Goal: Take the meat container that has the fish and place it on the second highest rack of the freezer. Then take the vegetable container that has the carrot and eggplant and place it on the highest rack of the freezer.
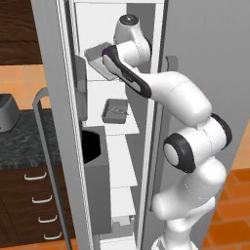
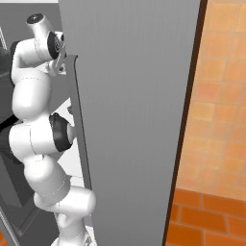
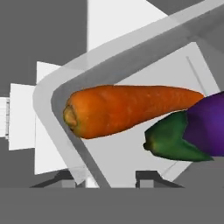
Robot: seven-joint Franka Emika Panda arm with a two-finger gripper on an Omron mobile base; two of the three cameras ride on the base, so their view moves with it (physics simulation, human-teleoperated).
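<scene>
Hand view is showing the tool (image 3: 105, 180) at the bottom edge, its two dark fingertips (image 3: 65, 181) standing either side of the grey rim of the vegetable container (image 3: 131, 52) and wide apart, not pinching that rim. Inside the container, an orange carrot (image 3: 127, 109) is lying across the pale floor with its blunt end pointing toward the rounded corner, and a purple eggplant (image 3: 208, 122) with a green cap is lying just beside it, their tips nearly touching. White shelf surfaces are showing beyond the container's corner.

Left base view is showing the white arm (image 1: 180, 97) reaching up and into the open freezer (image 1: 117, 122), with the wrist bending over near the top. The vegetable container (image 1: 95, 58) is sitting high in the compartment at the end of the hand, tilting a little, level with the uppermost rack (image 1: 110, 80). Below it, on the next rack (image 1: 122, 129), the meat container (image 1: 115, 111) is lying flat with something pale inside, too small to make out. Further racks are stepping down beneath it. The freezer door (image 1: 58, 122) is standing open to the left, and a dark tabletop (image 1: 24, 141) with drawers (image 1: 39, 205) under it is showing behind.

Right base view is showing the arm (image 2: 38, 134) rising along the grey outer face of a door (image 2: 129, 96), with orange tiled wall (image 2: 216, 96) to the right.
</scene>
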